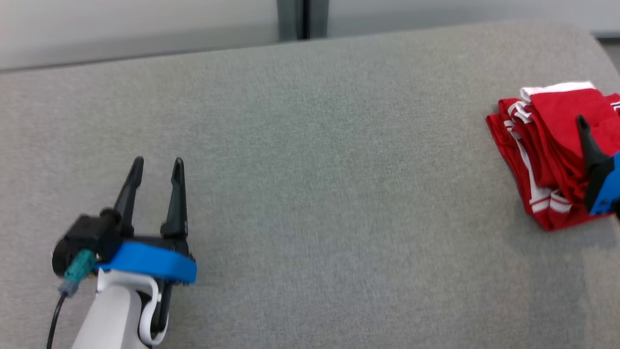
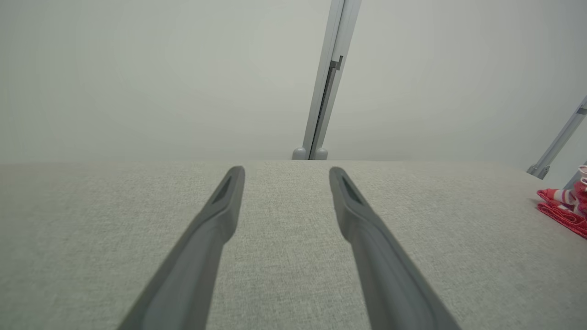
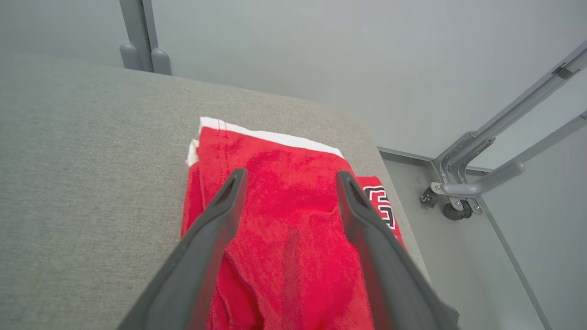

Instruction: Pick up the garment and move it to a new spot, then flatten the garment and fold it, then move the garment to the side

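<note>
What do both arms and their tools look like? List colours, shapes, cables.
Left tool: two long, dark, tapering fingers on a black base, a blue band behind it, a white forearm, a teal plug with a black cable. Right tool: the same dark fingers and blue trim.

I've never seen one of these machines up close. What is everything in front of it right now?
garment: one, red with white trim and a black-and-white print, folded in a pile at the right end of the padded surface
padded surface: one, grey fabric, spread across the scene
post: one, grey, upright against the pale wall behind the surface
metal frame: one, grey, on the floor beyond the surface's right end, with a small dark wheel
left tool: one, two dark fingers apart, over the surface at its left
right tool: one, two dark fingers apart, above the garment
</note>
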Robot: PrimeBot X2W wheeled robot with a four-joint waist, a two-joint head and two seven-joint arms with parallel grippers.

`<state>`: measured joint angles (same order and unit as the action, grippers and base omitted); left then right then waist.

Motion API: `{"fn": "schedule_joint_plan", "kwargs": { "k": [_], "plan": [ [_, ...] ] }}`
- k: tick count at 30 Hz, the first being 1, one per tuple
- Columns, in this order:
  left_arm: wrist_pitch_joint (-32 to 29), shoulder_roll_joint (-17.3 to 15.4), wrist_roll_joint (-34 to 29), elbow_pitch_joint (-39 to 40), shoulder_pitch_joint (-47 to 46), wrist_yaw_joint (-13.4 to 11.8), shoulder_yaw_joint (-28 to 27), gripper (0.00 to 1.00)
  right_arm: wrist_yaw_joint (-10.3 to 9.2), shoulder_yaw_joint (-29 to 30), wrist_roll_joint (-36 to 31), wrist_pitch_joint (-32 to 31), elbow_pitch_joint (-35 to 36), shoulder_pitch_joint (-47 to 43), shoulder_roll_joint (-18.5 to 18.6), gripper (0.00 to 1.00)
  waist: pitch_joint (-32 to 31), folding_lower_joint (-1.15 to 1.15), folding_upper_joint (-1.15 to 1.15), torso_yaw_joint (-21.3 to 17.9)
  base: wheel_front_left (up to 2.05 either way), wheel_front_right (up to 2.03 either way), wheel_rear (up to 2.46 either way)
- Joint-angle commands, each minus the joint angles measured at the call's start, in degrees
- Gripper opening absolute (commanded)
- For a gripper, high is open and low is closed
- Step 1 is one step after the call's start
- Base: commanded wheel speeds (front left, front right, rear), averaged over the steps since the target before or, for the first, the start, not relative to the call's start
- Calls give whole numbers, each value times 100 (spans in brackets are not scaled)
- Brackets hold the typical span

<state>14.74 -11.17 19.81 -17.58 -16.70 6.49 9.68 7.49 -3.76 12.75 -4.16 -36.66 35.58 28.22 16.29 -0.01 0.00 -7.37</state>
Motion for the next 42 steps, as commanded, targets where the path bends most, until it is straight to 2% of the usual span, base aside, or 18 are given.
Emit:
{"fn": "schedule_joint_plan", "kwargs": {
  "k": [1, 2, 3, 9, 14, 19, 28, 42],
  "plan": [
    [25, 2, 30, -34, 152, -36, -68, 100, 0, 140, 37, 147, 180, -248, -131, 100, -303, 1, 0, -121, 0, 0, 0],
    [32, 12, 46, -65, 243, -50, -106, 100, 0, 305, 31, 285, 359, -450, -249, 100, -440, 1, 0, -90, 0, 0, 0],
    [42, 42, 84, -106, 416, -62, -173, 100, 1, 561, 38, 466, 773, -896, -574, 100, -671, 1, 0, -15, 0, 0, 0],
    [47, 143, 95, -118, 877, -76, -356, 100, 1, 977, -145, 539, 2162, -2244, -1459, 100, -1147, 1, 0, 247, 0, 0, 0],
    [49, 217, 40, -185, 1144, -45, -458, 100, 1, 906, -190, 412, 2892, -2985, -1874, 100, -1368, 1, 0, 429, 0, 0, 0],
    [50, 308, 1, -272, 1307, -18, -509, 100, 1, 855, -252, 445, 3157, -3299, -2117, 100, -1534, 1, 0, 594, 0, 0, 0],
    [50, 377, -75, -382, 1437, 14, -644, 100, 1, 866, -184, 566, 3171, -3543, -2290, 100, -1662, 1, 0, 750, 0, 0, 0],
    [51, 448, -133, -478, 1452, 58, -690, 100, 1, 811, -98, 620, 3004, -3569, -2270, 100, -1683, 1, 0, 741, 0, 0, 0]
  ]
}}
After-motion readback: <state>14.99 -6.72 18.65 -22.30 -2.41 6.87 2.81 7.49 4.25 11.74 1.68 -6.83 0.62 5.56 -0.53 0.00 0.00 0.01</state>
